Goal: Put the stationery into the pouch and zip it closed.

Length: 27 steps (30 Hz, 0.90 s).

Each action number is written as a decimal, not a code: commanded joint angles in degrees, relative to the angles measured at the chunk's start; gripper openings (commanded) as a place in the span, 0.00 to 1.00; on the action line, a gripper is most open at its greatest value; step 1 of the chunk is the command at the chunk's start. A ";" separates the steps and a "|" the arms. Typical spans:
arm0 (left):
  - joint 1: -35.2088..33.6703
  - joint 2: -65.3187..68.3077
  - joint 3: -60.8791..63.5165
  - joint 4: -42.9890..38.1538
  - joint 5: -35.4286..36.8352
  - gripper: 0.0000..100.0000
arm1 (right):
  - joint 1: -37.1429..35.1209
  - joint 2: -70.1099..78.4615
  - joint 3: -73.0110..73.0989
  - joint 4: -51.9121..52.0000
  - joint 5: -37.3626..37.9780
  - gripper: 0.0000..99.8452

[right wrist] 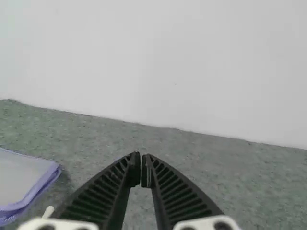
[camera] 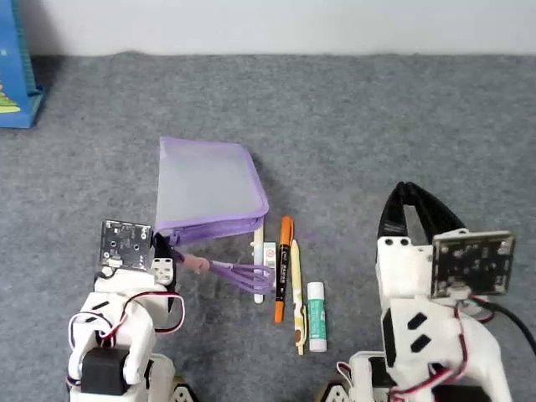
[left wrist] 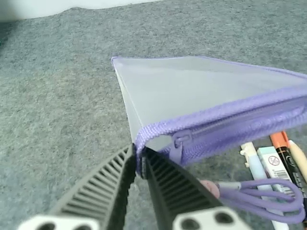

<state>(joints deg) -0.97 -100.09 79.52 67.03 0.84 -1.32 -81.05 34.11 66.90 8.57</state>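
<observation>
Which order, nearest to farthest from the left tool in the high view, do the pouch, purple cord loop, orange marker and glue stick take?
1. pouch: its near corner is pinched in the left tool.
2. purple cord loop: just beyond, toward the right arm.
3. orange marker: further toward the right arm.
4. glue stick: farthest, closest to the right arm.

pouch [camera: 209, 186]: translucent smooth plastic, woven cloth zip edge | table [camera: 377, 117]: rough grey carpet
</observation>
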 commanded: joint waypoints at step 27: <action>-0.26 -0.53 -0.31 -0.70 0.97 0.01 | -37.49 34.24 29.45 -28.79 -2.46 0.19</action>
<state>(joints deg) -1.05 -100.09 79.52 67.03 1.27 -38.15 -56.09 69.80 40.18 6.90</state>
